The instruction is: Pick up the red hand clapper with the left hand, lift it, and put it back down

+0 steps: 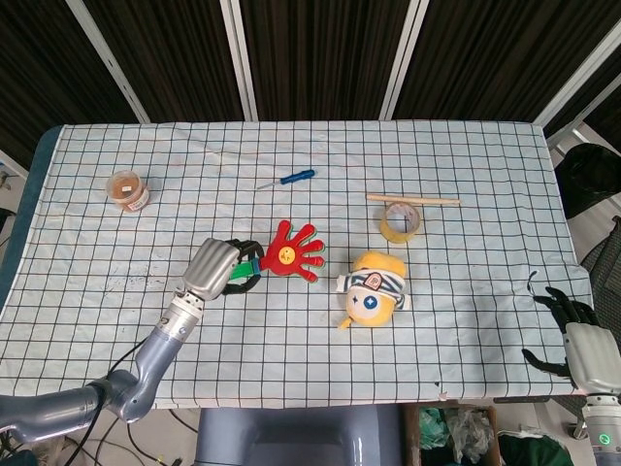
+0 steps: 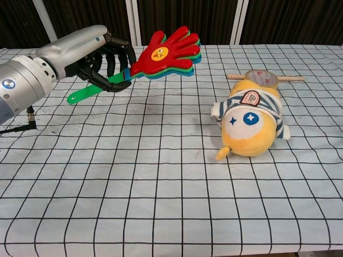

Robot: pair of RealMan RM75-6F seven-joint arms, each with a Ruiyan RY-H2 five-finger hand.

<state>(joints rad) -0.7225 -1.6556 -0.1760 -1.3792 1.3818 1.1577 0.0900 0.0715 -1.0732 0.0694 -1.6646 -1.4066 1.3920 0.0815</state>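
Observation:
The red hand clapper [image 1: 291,252] has a red palm with a yellow face badge and a green handle. My left hand [image 1: 215,268] grips that handle, its dark fingers wrapped around it. In the chest view the clapper [image 2: 167,52] hangs in the air above the checked cloth, tilted with the palm end higher, and my left hand [image 2: 102,60] holds the green handle. My right hand [image 1: 574,322] sits at the table's right edge, fingers spread, holding nothing.
A yellow plush toy [image 1: 371,287] lies right of the clapper. Behind it are a tape roll [image 1: 400,221] and a wooden stick [image 1: 412,200]. A blue screwdriver [image 1: 287,179] and a small jar [image 1: 127,189] lie further back on the cloth.

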